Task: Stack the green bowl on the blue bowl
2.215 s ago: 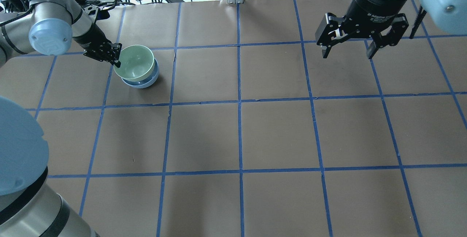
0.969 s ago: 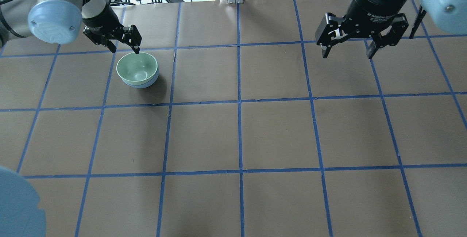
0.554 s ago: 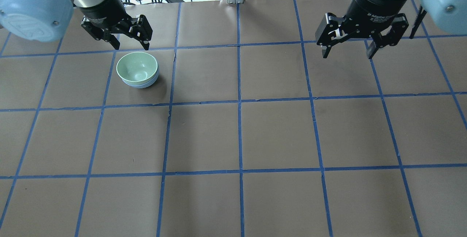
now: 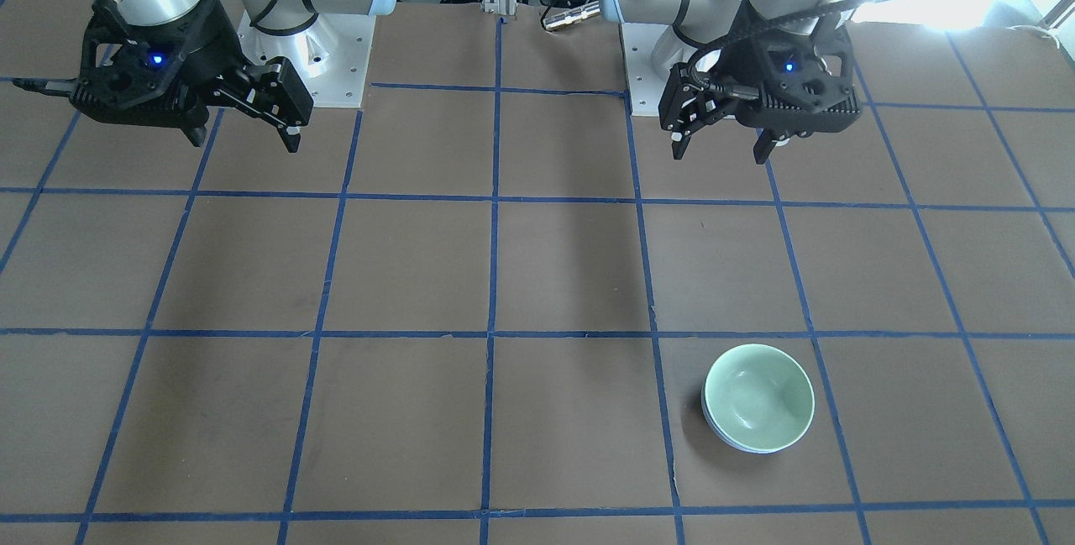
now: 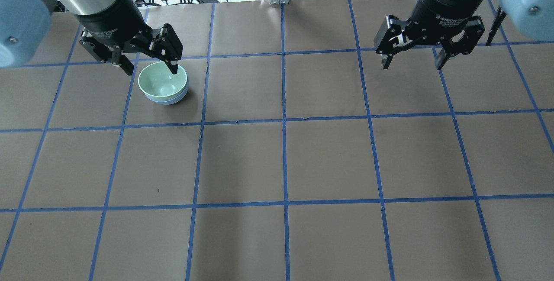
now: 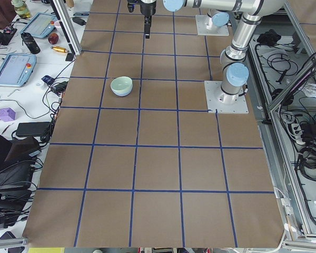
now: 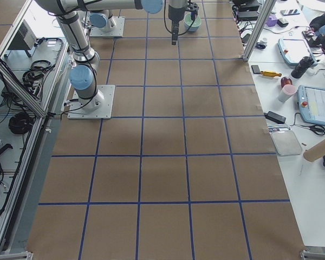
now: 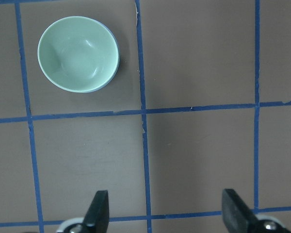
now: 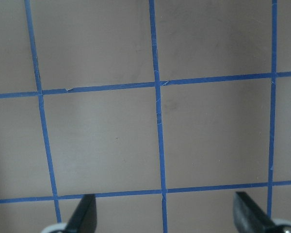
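Left gripper [image 4: 718, 157], fingers apart, has lifted off the green bowl [image 5: 162, 82] — now nested in the blue bowl [image 5: 173, 100], the stack seemingly done; right gripper [image 4: 245, 140] fingers apart too.

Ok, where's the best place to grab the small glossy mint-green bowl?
Probably its thin rim, pinched one finger inside and one outside, coming straight down from above. The glossy mint-green bowl sits upright, nested in the pale periwinkle-blue bowl, so its outer wall is mostly covered.
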Robot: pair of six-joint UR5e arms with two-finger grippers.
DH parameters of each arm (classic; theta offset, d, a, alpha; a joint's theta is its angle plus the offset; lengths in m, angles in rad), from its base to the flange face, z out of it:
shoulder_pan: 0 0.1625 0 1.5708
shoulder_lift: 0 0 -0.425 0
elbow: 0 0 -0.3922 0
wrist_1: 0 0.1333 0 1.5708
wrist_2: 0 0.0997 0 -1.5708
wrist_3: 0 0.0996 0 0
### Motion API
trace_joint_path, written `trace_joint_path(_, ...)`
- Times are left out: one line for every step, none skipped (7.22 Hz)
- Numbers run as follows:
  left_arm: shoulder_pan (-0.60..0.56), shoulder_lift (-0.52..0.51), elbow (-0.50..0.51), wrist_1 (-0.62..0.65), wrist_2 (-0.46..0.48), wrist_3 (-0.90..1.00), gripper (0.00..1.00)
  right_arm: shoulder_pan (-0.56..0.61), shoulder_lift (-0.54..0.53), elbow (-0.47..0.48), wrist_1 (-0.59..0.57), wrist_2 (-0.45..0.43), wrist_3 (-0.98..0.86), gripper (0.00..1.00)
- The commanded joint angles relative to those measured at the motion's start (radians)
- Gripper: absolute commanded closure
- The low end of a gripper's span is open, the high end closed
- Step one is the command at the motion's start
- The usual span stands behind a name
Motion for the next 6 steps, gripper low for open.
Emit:
trace_joint_path(0.024,0.015,0.001,-0.015,-0.005,0.004,0.08,0.0,0.0,0.002,0.001,0.0,0.0,0.0)
trace_joint_path(0.021,0.015,0.001,-0.011,-0.005,0.004,0.08,0.0,0.0,0.0,-0.001,0.0,0.0,0.0)
trace_joint_path(0.021,0.016,0.004,-0.012,-0.004,0.004,0.08,0.0,0.0,0.0,0.001,0.0,0.0,0.0)
trace_joint_path(0.024,0.016,0.004,-0.012,-0.004,0.004,0.06,0.0,0.0,0.0,-0.001,0.0,0.0,0.0)
trace_joint_path(0.024,0.013,0.003,-0.003,-0.005,0.004,0.06,0.0,0.0,0.002,0.001,0.0,0.0,0.0)
trace_joint_path(0.024,0.013,-0.002,0.003,-0.004,0.004,0.06,0.0,0.0,0.0,0.001,0.0,0.0,0.0)
